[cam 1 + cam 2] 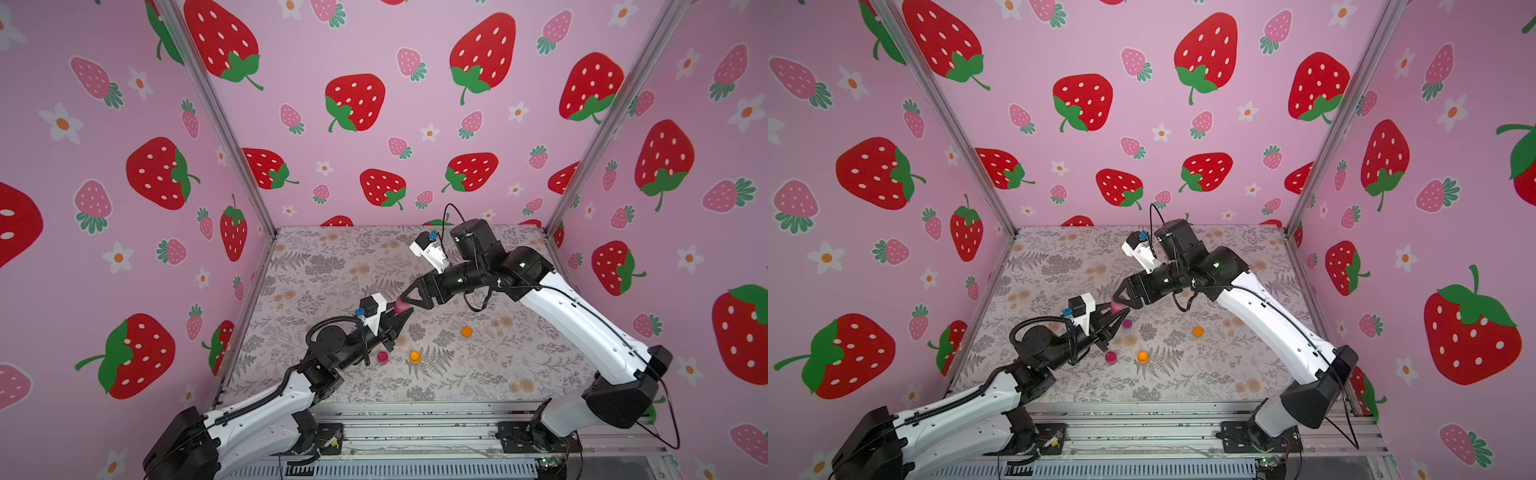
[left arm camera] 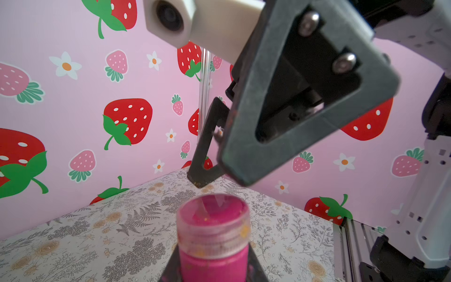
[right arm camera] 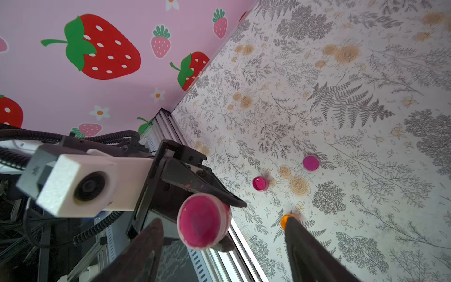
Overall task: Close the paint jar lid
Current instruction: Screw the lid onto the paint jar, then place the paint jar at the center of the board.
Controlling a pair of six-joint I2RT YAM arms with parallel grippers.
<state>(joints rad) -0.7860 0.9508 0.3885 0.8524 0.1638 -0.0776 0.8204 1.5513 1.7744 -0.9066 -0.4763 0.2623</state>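
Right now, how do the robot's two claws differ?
The left gripper is shut on the jar; the right gripper is open and holds nothing. The left gripper clasps the jar's body, while the right gripper hovers at the lid end, its fingers spread and not gripping it. Both have black triangular fingers, and both point at the jar.

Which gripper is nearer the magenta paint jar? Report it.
Left. The left gripper is shut on the paint jar; the right gripper hovers open just off its lid, not touching.
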